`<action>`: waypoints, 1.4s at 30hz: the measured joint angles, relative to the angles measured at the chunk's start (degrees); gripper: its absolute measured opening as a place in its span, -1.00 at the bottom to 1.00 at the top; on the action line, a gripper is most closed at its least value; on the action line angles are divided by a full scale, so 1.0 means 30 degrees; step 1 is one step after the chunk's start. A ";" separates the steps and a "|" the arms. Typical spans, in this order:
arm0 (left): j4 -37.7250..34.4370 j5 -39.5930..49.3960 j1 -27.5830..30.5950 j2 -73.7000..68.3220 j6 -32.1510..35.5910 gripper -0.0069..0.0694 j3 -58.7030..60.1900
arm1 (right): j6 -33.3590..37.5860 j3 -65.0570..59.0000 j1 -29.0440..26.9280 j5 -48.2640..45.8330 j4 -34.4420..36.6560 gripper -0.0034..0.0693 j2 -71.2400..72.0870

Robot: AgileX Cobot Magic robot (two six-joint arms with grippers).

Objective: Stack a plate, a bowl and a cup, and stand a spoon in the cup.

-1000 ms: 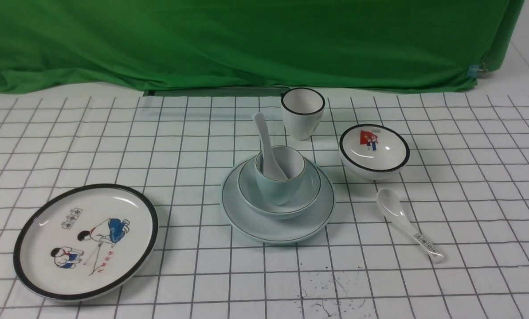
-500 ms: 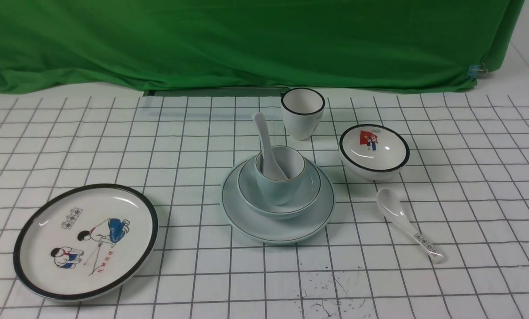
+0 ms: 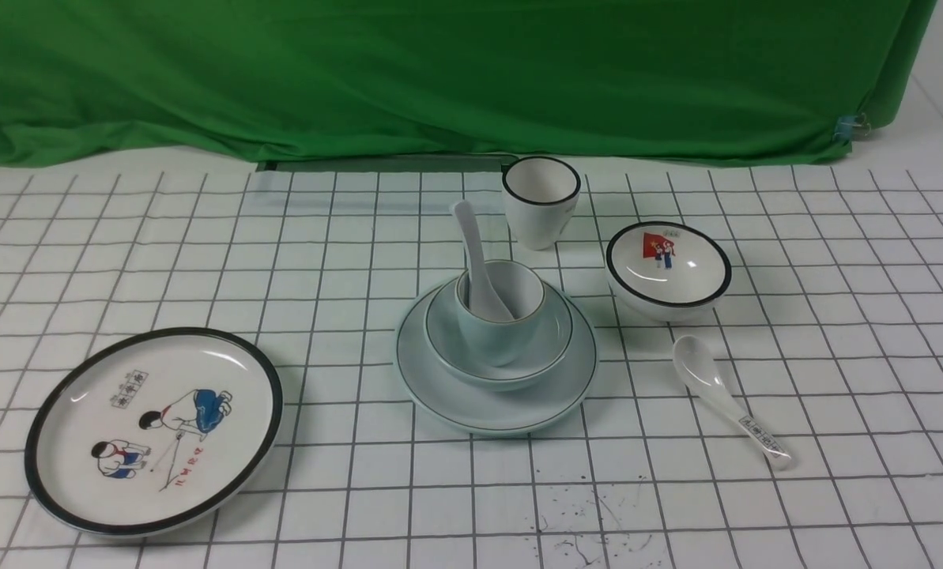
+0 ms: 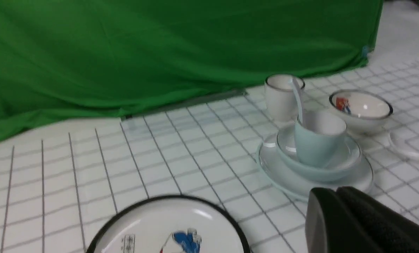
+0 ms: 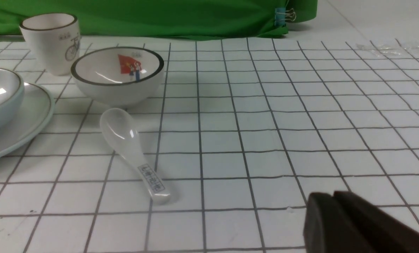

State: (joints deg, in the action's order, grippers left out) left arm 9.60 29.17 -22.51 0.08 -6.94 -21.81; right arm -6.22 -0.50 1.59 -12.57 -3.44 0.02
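The spoon (image 3: pixel 477 265) is stood in the cup (image 3: pixel 496 336), stacked on bowl (image 3: pixel 439 336) and plate (image 3: pixel 503 415). A bicycle print (image 5: pixel 72 51) is revealed only by the right wrist view — left gripper (image 4: pixel 336 193) clenched, right gripper (image 5: pixel 335 196) unclear.

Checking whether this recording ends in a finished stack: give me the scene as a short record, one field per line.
bottom: pale blue-green plate
middle: pale blue-green bowl, on the plate
top: pale blue-green cup, standing in the bowl
spoon: plain white spoon in the cup, leaning, handle up
left gripper: shut, holding nothing
right gripper: nothing held
not in stack: black-rimmed plate, black-rimmed bowl, black-rimmed cup, marked spoon
task state: appears complete
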 joint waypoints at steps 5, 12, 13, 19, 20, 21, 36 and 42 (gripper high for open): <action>-0.2035 -0.6113 0.4879 -0.0035 0.0567 -0.90 0.3446 | 0.0000 0.0000 0.0000 0.0000 0.0000 -0.71 0.0000; -0.4779 -0.8305 0.9752 -0.0052 0.2542 -0.90 0.6666 | 0.0000 0.0000 0.0000 0.0000 0.0013 -0.71 0.0000; -0.4802 -0.8343 1.0035 -0.0052 0.2665 -0.90 0.7060 | 0.0000 0.0000 0.0000 0.0000 0.0013 -0.70 0.0000; -0.4761 -0.7719 0.9638 -0.0052 0.2819 -0.90 0.7403 | 0.0000 0.0000 0.0000 0.0000 0.0013 -0.67 0.0000; -0.4693 -0.7419 0.9554 -0.0052 0.2819 -0.90 0.7403 | 0.0000 0.0000 0.0000 0.0000 0.0013 -0.67 0.0000; -0.4646 -0.6967 0.9477 -0.0052 0.2837 -0.90 0.7403 | 0.0000 0.0000 0.0000 0.0000 0.0013 -0.67 0.0000; -0.4447 -0.5044 0.9420 -0.0052 0.3496 -0.90 0.7403 | 0.0000 0.0000 0.0000 0.0000 0.0013 -0.56 0.0000; -0.4398 -0.5044 0.9420 -0.0052 0.3496 -0.89 0.7403 | 0.0000 0.0000 0.0000 0.0000 0.0013 -0.52 0.0000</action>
State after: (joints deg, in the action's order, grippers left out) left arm -3.59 14.04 5.75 -0.07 3.55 0.40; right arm -6.22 -0.50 1.59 -12.57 -3.40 0.02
